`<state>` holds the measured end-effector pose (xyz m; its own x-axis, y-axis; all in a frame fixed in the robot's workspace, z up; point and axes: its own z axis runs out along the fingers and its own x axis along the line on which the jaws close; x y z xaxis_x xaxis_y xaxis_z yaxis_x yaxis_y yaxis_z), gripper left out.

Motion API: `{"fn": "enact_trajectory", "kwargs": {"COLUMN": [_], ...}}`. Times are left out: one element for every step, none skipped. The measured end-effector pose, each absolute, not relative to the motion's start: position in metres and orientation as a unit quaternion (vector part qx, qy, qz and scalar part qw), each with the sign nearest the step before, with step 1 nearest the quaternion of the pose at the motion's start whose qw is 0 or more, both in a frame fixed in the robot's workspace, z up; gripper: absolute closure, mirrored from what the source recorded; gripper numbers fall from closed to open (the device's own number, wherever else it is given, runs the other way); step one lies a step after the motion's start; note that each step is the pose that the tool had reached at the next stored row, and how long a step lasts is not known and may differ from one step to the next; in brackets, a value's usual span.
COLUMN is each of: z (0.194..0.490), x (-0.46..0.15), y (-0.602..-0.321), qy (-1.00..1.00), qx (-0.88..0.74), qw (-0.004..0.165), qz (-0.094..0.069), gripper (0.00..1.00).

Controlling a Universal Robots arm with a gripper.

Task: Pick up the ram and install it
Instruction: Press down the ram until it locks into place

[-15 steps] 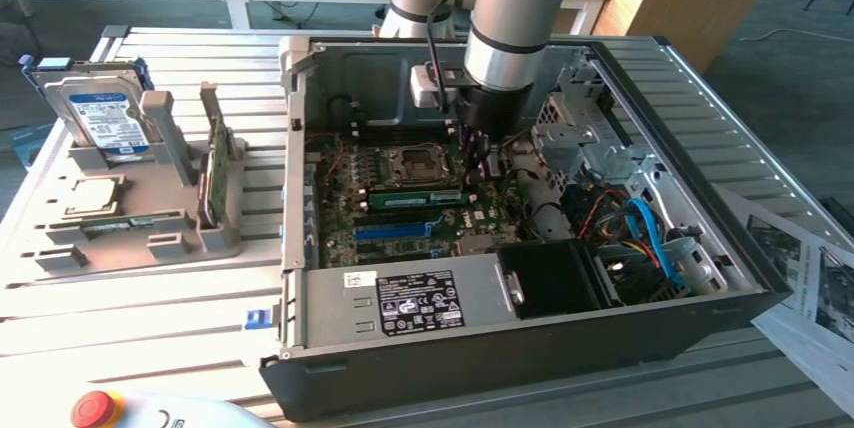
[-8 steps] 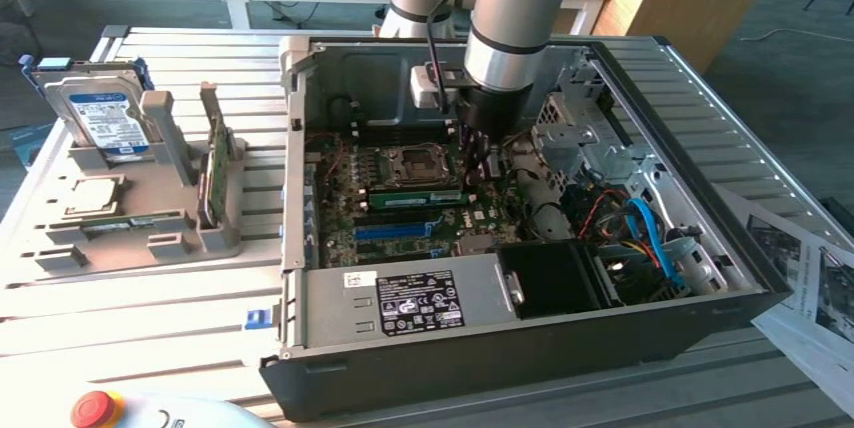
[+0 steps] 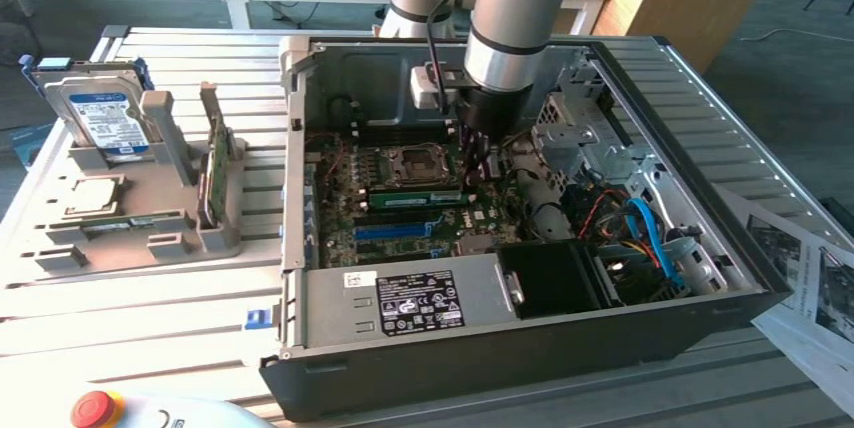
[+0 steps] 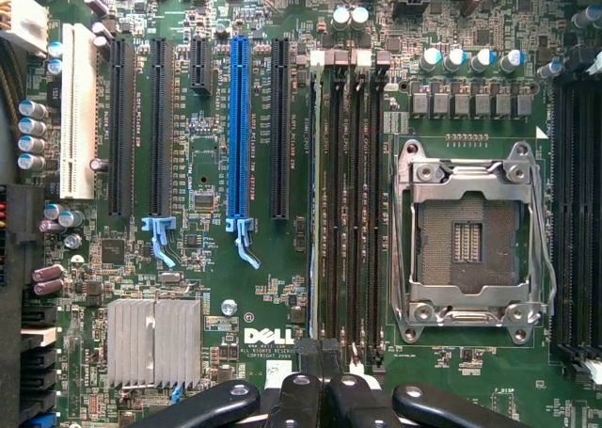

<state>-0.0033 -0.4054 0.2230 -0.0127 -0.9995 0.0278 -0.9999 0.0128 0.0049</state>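
Observation:
The ram (image 3: 414,198) is a narrow green stick lying along the memory slots in front of the empty CPU socket (image 3: 407,163), low on the motherboard inside the open PC case (image 3: 534,348). My gripper (image 3: 483,170) reaches down into the case and stands at the ram's end toward the exterior view's right. In the wrist view my gripper (image 4: 324,390) is shut, its black fingers (image 4: 296,395) pressed together right at one end of the black memory slots (image 4: 348,212). I cannot tell whether the tips touch the ram.
A grey holder (image 3: 134,238) at the exterior view's left carries a hard drive (image 3: 100,118) and a green card on edge (image 3: 214,183). Near the gripper are the CPU socket (image 4: 467,245), blue slot (image 4: 238,136), heatsink (image 4: 153,341), drive cage (image 3: 581,138) and cables (image 3: 647,228).

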Motion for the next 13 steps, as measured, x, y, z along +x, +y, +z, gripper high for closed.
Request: {"fn": "enact_trajectory", "kwargs": {"z": [0.2229, 0.2227, 0.2226, 0.2225, 0.2224, 0.2224, 0.2223, 0.2222, 0.2222, 0.2221, 0.2221, 0.2221, 0.2221], "x": [-0.0033, -0.0033, -0.0033, -0.0033, -0.0033, -0.0033, -0.0033, -0.0033, -0.0033, -0.0033, -0.0033, -0.0033, -0.0033], "y": [-0.4055, -0.4055, -0.4056, -0.4056, -0.4056, -0.4057, -0.4057, -0.4057, -0.4057, -0.4057, -0.4057, -0.4057, -0.4057], "qy": [-0.712, -0.712, -0.712, -0.712, -0.712, -0.712, -0.712, -0.712, -0.712, -0.712, -0.712, -0.712, -0.712], "qx": [0.703, 0.703, 0.703, 0.702, 0.703, 0.702, 0.702, 0.702, 0.702, 0.702, 0.702, 0.702, 0.702], "qw": [0.012, 0.012, 0.012, 0.012, 0.012, 0.012, 0.012, 0.012, 0.012, 0.012, 0.012, 0.012, 0.012], "qz": [0.008, 0.008, 0.008, 0.008, 0.008, 0.008, 0.008, 0.008, 0.008, 0.008, 0.008, 0.008, 0.008], "gripper": [0.9, 0.9, 0.9, 0.9, 0.9, 0.9, 0.9, 0.9, 0.9, 0.9, 0.9, 0.9, 0.9]}}
